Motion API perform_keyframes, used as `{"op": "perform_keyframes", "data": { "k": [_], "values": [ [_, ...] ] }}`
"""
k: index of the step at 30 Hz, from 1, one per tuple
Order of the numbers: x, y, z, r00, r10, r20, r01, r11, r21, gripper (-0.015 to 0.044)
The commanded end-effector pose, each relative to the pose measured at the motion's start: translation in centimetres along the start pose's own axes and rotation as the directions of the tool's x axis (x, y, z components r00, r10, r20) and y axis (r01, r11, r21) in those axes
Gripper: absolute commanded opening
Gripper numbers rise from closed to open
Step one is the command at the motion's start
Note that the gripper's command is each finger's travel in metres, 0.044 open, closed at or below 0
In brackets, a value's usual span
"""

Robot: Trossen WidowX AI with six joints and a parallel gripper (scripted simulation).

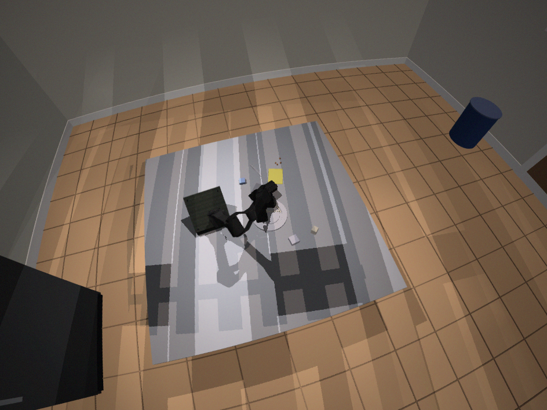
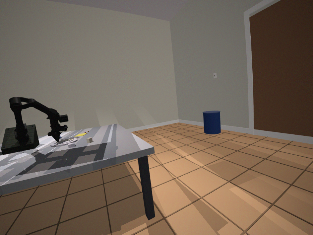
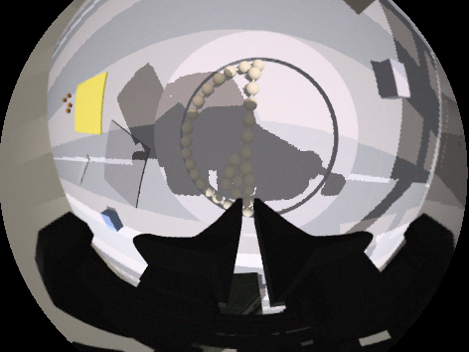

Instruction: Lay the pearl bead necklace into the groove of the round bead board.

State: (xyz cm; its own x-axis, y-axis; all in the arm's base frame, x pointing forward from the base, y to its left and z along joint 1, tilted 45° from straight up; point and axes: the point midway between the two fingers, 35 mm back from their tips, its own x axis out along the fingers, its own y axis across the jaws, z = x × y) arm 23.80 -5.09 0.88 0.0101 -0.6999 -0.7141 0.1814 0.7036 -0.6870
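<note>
The pearl bead necklace [image 3: 247,135] [image 2: 70,139] lies on the pale round bead board [image 3: 348,124] [image 2: 53,145] [image 1: 284,216]. In the wrist view its left side follows the thin dark groove circle from the top to the bottom. The other strand cuts down through the middle of the circle, with a small cluster of beads near the bottom. The right half of the groove shows no beads. My gripper [image 3: 247,202] [image 2: 58,141] is shut on the necklace at the bottom of the circle, low over the board. The fingers hide part of the beads there.
A yellow square [image 3: 91,106] [image 1: 275,176], small orange balls [image 3: 68,103], a blue block [image 3: 112,219] [image 1: 242,181], and a thin grey see-through sheet [image 3: 124,169] lie left of the board in the wrist view. A pale block [image 3: 400,80] [image 1: 294,239] and a cream cube [image 1: 314,229] [image 2: 89,140] lie on the other side.
</note>
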Motion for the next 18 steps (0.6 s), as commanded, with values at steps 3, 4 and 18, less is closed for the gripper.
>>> {"op": "perform_keyframes", "data": {
  "k": [3, 4, 18],
  "values": [
    [-0.01, -0.01, 0.05, 1.000, 0.000, 0.001, 0.000, 1.000, 0.004, 0.0000],
    [-0.01, -0.01, 0.05, 1.000, 0.000, 0.001, 0.000, 1.000, 0.004, 0.0000],
    [-0.55, -0.03, 0.01, 1.000, -0.005, 0.004, 0.005, 1.000, -0.001, 0.0000]
  ]
}}
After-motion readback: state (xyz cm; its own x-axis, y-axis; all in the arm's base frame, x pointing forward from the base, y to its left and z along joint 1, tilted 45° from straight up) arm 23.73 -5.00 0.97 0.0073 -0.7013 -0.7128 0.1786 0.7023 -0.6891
